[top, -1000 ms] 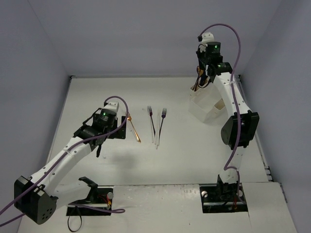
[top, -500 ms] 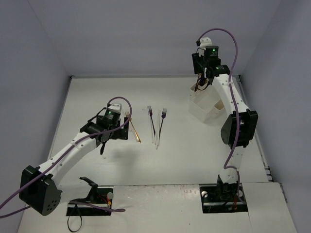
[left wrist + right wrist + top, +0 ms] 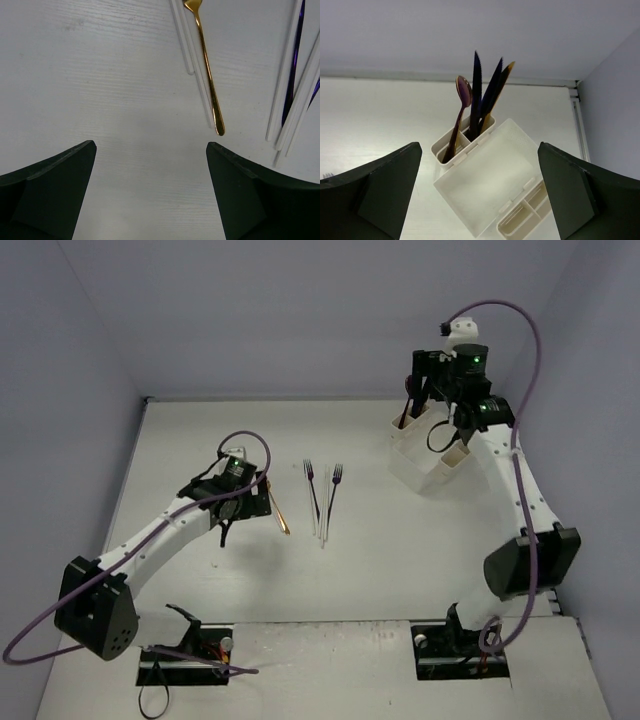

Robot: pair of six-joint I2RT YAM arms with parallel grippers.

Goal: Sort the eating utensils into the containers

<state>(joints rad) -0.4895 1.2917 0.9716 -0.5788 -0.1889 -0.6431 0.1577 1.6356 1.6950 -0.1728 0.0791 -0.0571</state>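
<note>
In the top view we see the left pincer low beside the gold fork on the surface, and the right pincer above the organizer. The left wrist view shows its jaws apart and empty, the fork just ahead. The right wrist view shows its jaws wide and empty, over cups holding a spoon and knives.

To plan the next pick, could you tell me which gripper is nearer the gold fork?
Left. The left gripper hovers just short of the gold fork; the right gripper is far off, above the organizer.
</note>
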